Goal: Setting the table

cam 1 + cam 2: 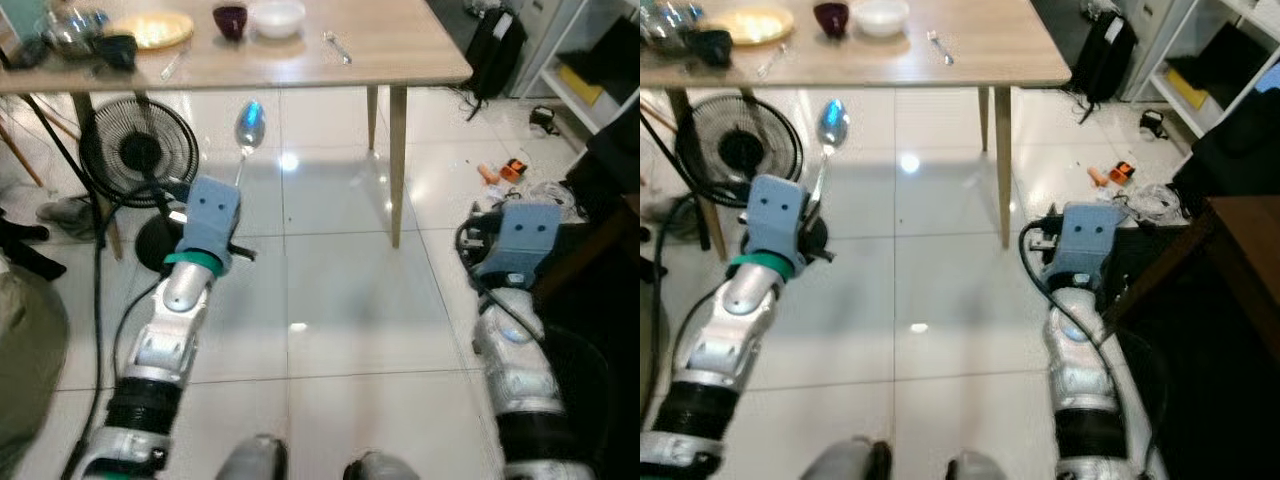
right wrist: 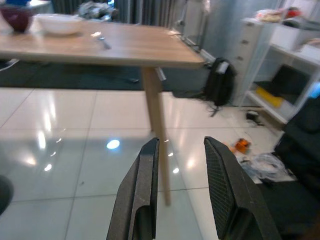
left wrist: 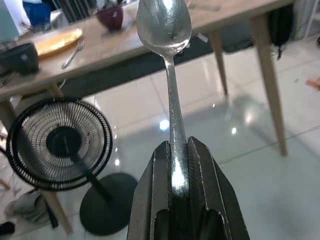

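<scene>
One shiny metal spoon [image 3: 171, 95] stands upright in the left gripper [image 3: 186, 165], jaws clamped on its handle, short of the pale wooden worktop [image 1: 400, 45]; right gripper [image 2: 182, 185] empty, jaws apart; yellow plate [image 1: 152, 28], white bowl [image 1: 277, 17] already placed; spoon's delivery remains.

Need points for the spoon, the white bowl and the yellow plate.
spoon [image 3: 165, 25], left wrist view, on its bowl, above the left gripper [image 3: 178, 165] that clamps its handle.
white bowl [image 1: 277, 17], left eye view, on its inside, on the table.
yellow plate [image 1: 153, 28], left eye view, on its flat centre.
</scene>
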